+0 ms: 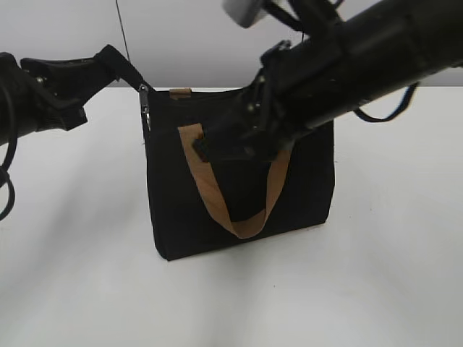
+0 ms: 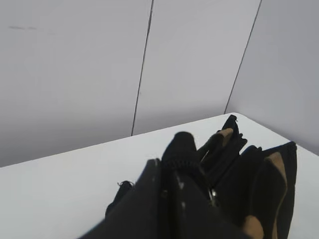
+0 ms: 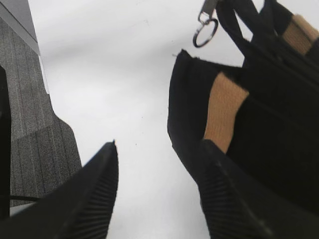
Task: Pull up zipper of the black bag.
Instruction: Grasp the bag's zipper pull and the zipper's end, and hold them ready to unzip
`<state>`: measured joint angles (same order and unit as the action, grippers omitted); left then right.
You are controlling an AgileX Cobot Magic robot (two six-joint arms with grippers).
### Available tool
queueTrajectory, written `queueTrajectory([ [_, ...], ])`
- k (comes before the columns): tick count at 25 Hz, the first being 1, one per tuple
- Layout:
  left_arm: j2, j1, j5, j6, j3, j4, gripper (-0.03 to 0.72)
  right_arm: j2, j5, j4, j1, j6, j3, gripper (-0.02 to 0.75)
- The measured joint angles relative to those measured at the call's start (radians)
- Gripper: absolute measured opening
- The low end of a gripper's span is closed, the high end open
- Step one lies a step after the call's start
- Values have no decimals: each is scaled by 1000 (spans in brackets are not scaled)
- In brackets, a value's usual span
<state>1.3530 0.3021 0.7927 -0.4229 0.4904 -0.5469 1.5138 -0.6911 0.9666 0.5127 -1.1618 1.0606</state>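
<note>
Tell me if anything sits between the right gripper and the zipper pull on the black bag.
Nothing visible blocks it. The right gripper is open over the black bag, and the zipper hangs past the bag's edge, with only a tan strap handle off to the side.

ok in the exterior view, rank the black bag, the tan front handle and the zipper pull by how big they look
1. black bag, by far the largest.
2. tan front handle, a loop hanging down the bag's front, partly hidden by the right arm.
3. zipper pull, a tiny silvery tab at the bag's top left corner.
</note>
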Motion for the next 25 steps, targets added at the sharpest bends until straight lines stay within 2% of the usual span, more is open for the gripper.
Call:
queueTrajectory([
  [6,0,0,5,-65,0,0,2,170,29,1,64,-2,125,400],
  [16,0,0,17,-92,0,0,2,261,119,62,76,-3,195,399],
  [25,0,0,24,-92,0,-2,2,277,144,125,76,-3,198,313],
])
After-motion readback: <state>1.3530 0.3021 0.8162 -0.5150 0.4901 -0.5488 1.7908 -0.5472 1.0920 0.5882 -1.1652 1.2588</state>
